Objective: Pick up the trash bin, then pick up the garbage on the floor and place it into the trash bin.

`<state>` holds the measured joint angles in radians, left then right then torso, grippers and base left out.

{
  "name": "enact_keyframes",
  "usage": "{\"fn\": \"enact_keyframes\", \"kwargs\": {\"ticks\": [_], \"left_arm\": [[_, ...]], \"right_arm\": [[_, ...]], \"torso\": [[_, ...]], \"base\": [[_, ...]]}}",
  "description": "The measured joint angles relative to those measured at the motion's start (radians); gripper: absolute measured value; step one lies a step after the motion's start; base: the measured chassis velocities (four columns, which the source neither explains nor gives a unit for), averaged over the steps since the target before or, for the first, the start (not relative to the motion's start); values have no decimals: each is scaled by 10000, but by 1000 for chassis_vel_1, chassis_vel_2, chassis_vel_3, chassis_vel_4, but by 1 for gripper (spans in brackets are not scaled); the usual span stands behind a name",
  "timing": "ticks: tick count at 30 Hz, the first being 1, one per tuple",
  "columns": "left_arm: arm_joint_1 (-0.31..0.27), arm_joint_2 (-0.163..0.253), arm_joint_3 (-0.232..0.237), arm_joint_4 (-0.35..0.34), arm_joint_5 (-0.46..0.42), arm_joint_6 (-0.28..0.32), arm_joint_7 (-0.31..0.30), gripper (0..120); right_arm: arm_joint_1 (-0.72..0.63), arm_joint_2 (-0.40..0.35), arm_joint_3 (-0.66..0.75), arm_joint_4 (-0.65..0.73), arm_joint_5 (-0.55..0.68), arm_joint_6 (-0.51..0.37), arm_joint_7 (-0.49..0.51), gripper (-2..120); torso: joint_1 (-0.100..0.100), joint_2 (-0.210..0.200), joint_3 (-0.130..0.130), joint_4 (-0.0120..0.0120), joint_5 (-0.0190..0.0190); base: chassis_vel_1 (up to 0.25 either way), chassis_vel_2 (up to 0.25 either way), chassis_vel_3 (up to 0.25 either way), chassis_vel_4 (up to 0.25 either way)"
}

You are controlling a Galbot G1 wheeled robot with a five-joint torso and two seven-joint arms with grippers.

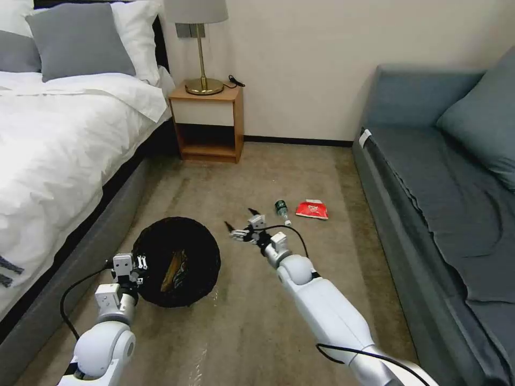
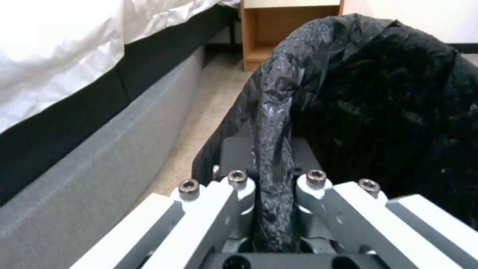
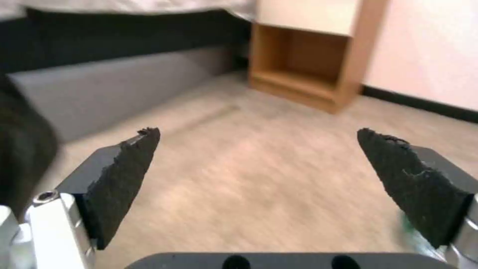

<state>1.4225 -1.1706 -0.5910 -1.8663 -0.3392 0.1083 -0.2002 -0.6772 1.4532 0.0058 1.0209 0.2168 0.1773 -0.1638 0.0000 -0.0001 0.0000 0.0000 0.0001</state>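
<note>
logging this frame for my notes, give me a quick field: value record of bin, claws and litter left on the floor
trash bin: black-lined, held by its rim, beside the bed
in bin: yellowish-brown litter
left claw: shut on the bin's bagged rim
right claw: open, empty, between bin and floor litter
bottle: clear, green label, lying on the carpet
red packet: flat on the carpet, next to the bottle, sofa side
room: nightstand with lamp by the far wall
</note>
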Motion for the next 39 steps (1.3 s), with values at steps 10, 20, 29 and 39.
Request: {"fn": "enact_keyframes", "kwargs": {"ticks": [10,20,29,39], "left_arm": [[-102,36,2,125,-3,1,-2,4],[-199,47,46,267,11,11,-2,4],[-206,77,77,348,17,2,16,4],[-263,102,119,415,17,-9,27,4]], "right_arm": [[-180,-380,1093,-919,-180,426,195,100],[-502,-740,2207,-1485,-311,723,-25,100],[-718,-972,3185,-1883,-322,891,-275,100],[-707,-902,3835,-2311,-422,1045,-588,100]], "torso": [[0,0,0,-1,1],[0,0,0,-1,2],[0,0,0,0,-1],[0,0,0,0,-1]], "base": [[0,0,0,0],[0,0,0,0],[0,0,0,0],[0,0,0,0]]}}
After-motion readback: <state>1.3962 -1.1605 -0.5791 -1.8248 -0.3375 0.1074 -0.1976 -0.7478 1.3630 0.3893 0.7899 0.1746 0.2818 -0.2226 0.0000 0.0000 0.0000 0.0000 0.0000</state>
